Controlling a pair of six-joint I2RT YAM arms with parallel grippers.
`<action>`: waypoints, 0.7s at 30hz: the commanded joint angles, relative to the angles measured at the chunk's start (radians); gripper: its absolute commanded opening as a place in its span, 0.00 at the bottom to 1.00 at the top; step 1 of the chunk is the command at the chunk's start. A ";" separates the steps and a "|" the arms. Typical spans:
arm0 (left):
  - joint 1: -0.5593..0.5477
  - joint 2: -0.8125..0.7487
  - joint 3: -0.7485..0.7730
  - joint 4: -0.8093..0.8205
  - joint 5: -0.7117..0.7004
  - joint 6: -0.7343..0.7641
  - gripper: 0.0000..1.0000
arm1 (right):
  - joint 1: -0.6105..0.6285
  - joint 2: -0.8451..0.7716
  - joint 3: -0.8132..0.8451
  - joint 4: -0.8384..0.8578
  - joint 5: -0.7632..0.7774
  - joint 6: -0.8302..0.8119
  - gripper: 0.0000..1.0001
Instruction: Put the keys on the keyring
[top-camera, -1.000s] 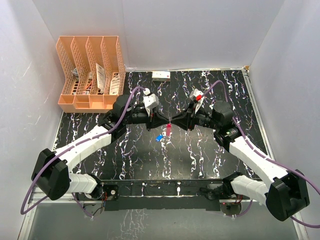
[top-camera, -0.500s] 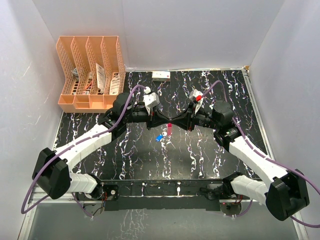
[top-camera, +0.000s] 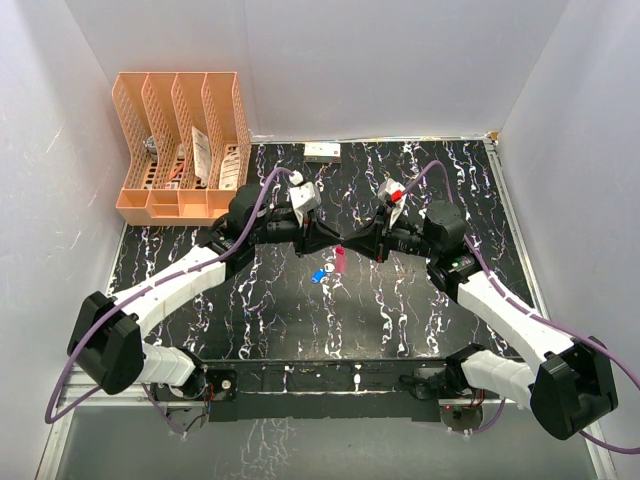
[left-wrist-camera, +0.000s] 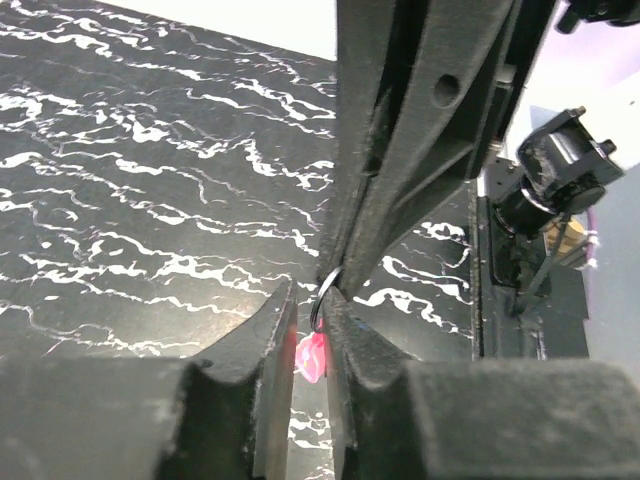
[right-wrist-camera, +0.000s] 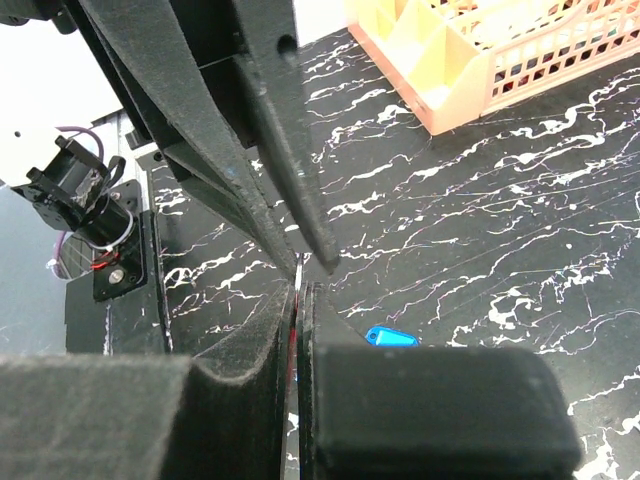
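Black marbled counter (top-camera: 250, 300), white walls close on 3 sides: both arms meet mid-counter w/ keyring (top-camera: 338, 260) held up btwn them, prob. so the ring hangs free for threading. R fingers (right-wrist-camera: 260, 360) are pressed tight on the ring's edge; L fingers (left-wrist-camera: 270, 340) are just opening, releasing it w/ red strap dangling between. Just under lie blue key (top-camera: 318, 275) & white key (top-camera: 328, 267); open room all round, rack (top-camera: 180, 140) well apart at far-left edge.

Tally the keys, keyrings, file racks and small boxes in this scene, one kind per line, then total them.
keys: 2 (blue key, white key)
keyring: 1
orange file rack: 1
white box: 1
total: 5
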 joint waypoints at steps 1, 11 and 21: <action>-0.002 -0.046 0.025 -0.009 -0.137 -0.011 0.24 | 0.003 -0.011 0.051 0.056 0.005 0.004 0.00; -0.002 -0.276 -0.160 0.170 -0.558 -0.020 0.49 | 0.003 0.014 0.073 0.017 0.172 0.098 0.00; -0.012 -0.294 -0.320 0.375 -0.757 -0.015 0.50 | 0.005 0.088 0.203 -0.039 0.403 0.446 0.00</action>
